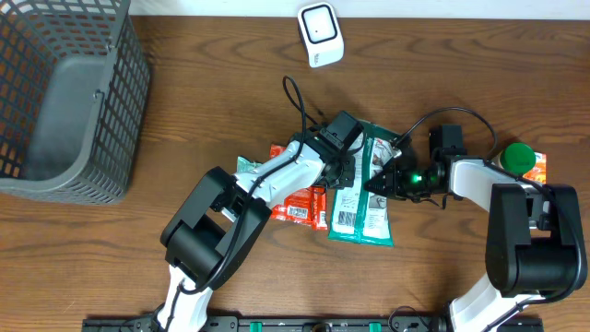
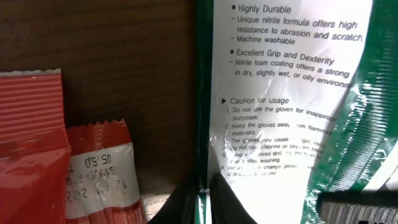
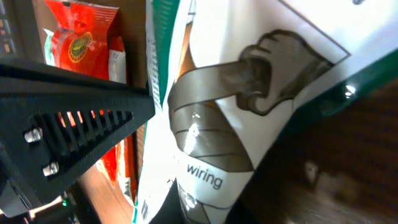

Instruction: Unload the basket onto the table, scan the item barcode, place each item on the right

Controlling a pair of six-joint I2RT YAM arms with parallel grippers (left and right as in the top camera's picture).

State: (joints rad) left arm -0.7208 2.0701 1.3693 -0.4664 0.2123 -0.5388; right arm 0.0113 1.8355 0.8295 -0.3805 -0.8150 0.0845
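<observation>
Squeezing my left gripper and right gripper tight on the green glove packet, I hold it in the middle of the table. I think this is the pick-up step. Next I must lift it and turn it to face the white scanner.

The overhead camera looks straight down on the tabletop; both wrist cameras see the same glove packet closely.

White glove packet (word "wiring") beside pincer finger; red packet behind.
</observation>
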